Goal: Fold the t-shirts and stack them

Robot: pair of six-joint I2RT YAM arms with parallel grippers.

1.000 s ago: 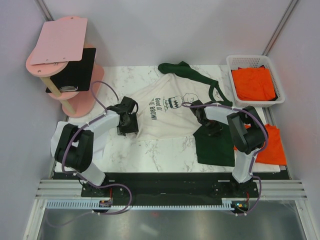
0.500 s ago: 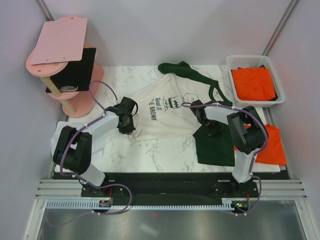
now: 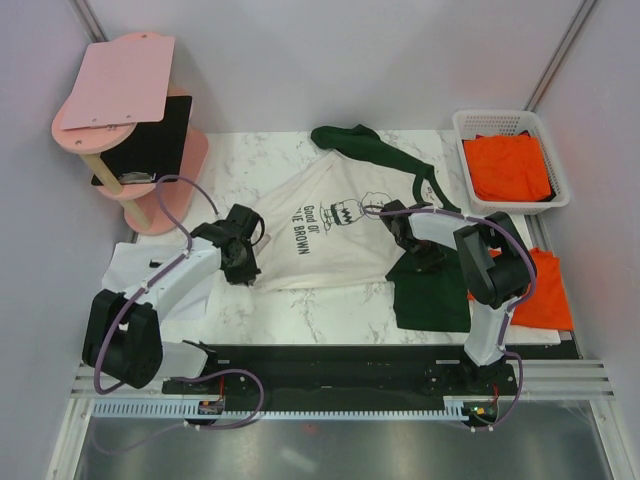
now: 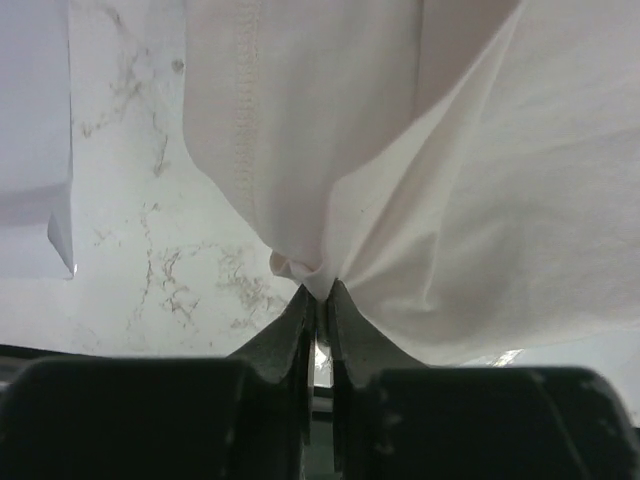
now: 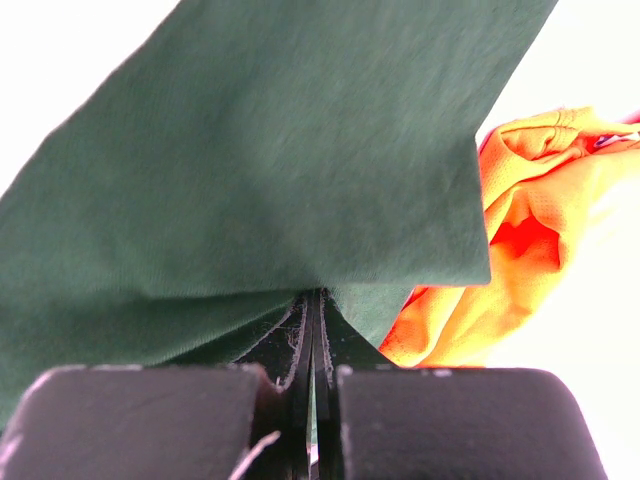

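Folding has barely begun on the marble table (image 3: pixel 330 312). The cream t-shirt (image 3: pixel 335 235) lies spread and rumpled across the middle of the overhead view, print side up, with no fold made in it that can be seen. One dark green sleeve (image 3: pixel 432 292) is flat toward the lower right, and the collar and the other sleeve are bunched near the top centre.

The left gripper (image 3: pixel 240 264), at centre left of the overhead view, has its jaws pinched tight on a gathered tuck of the shirt's cream edge. Its own camera shows the cloth puckering where the fingers (image 4: pixel 300 320) meet. The right gripper (image 3: pixel 425 260), at centre right, is likewise clamped shut on the green sleeve, which drapes over its fingertips in the right wrist view.

With a pinch at each side, the arms look placed to pull the shirt out flat or to start a first fold; which of the two cannot be told.

One orange t-shirt (image 3: pixel 548 290) lies at the right edge of the overhead frame, partly under the right arm. More orange t-shirts (image 3: pixel 510 168) sit in the white basket (image 3: pixel 495 114) at upper right; whether those are folded is unclear. No stack of folded shirts shows on the table, so nearly all of the job appears to remain. White paper sheets (image 3: pixel 125 270) lie at the left edge.
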